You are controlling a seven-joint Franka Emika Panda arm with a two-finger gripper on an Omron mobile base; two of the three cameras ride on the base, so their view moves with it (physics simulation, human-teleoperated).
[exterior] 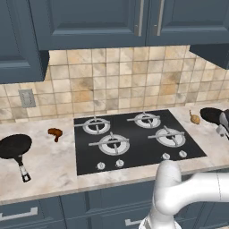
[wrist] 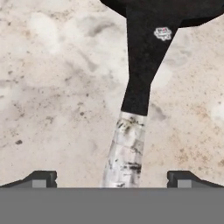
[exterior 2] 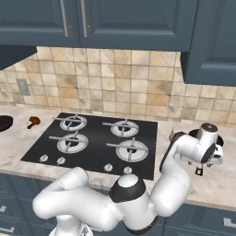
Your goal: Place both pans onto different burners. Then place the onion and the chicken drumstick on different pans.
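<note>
My gripper [wrist: 113, 179] hangs open right over the counter, its two fingertips [wrist: 41, 178] standing on either side of the pale tip of a pan's handle [wrist: 139, 65] without closing on it. That black pan [exterior: 211, 114] lies on the counter right of the cooktop, and my hand [exterior 2: 206, 148] partly covers it. The tan onion [exterior: 194, 117] rests just left of it. A second black pan [exterior: 14, 146] sits on the counter at the far left, with the reddish-brown chicken drumstick [exterior: 55, 133] beside it. All the burners [exterior: 113, 144] on the cooktop [exterior: 138, 154] are bare.
Tiled backsplash and dark blue cabinets rise behind the counter. A wall outlet [exterior: 27, 98] sits at the back left. Control knobs [exterior: 120, 163] line the cooktop's front edge. My own arm [exterior 2: 175, 170] arches over the counter's right front.
</note>
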